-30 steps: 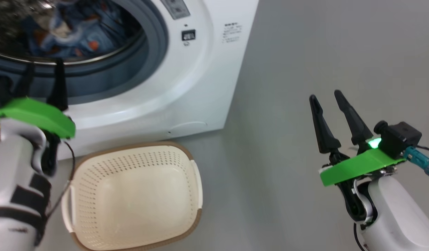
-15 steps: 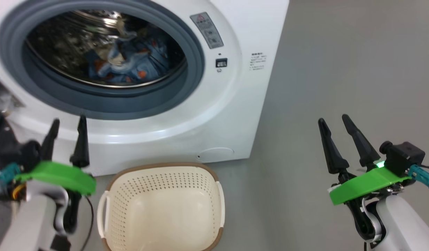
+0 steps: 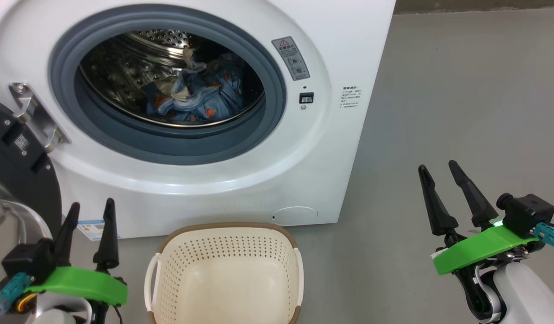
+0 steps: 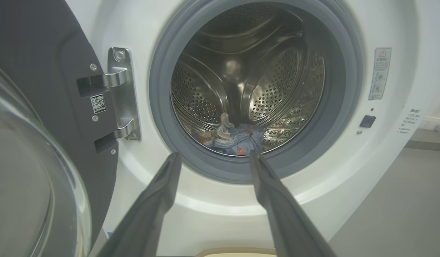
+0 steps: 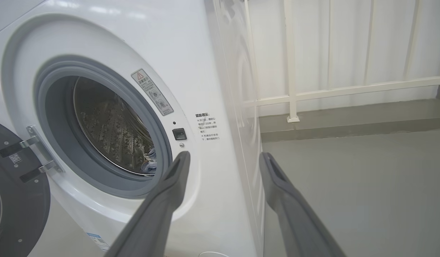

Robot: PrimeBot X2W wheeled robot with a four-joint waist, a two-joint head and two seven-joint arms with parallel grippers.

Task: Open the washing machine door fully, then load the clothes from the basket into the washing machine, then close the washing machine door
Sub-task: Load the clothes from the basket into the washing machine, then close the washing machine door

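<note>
We mark a white washing machine [image 3: 241, 180] with grey gasket [image 3: 169, 150], glossy black door [image 3: 20, 171], light blue clothes [image 3: 200, 96] printed orange-brown, and a cream perforated basket [image 3: 227, 245] rimmed brown.

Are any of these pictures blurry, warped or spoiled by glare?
Head view: sharp, soft glare on the washing machine below its opening. Left wrist view: the washing machine door looms hazy at left. Right wrist view: the machine's glossy side mirrors the railing.

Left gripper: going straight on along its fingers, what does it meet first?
The left gripper would likely meet the grey gasket at the bottom of the washing machine opening, the clothes lying just beyond; depth is unclear.
</note>
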